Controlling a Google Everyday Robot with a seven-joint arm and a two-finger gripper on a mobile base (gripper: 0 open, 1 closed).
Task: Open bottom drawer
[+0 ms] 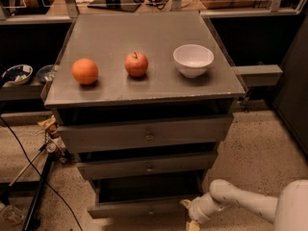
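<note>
The gripper point(189, 214) crowds the bottom drawer point(139, 209) at its right front corner; the floor point(250, 153) beside is open.

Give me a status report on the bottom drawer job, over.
Gripper low, at right end of bottom drawer front. Drawer partly out, dark interior showing. Nothing visible in its path.

Dim, warm indoor light falls from above on the grey surface point(144, 88), leaving a faint sheen across its top. The orange point(85, 71), the apple point(136, 64) and the white bowl point(193, 60), the brightest spot, cast short soft shadows at their bases. The gaps above the drawer fronts sink into black, and the bottom drawer point(139, 208) is the dimmest. The pale gripper point(189, 214), low at that drawer's right front corner, catches light against the speckled floor point(260, 148).
</note>
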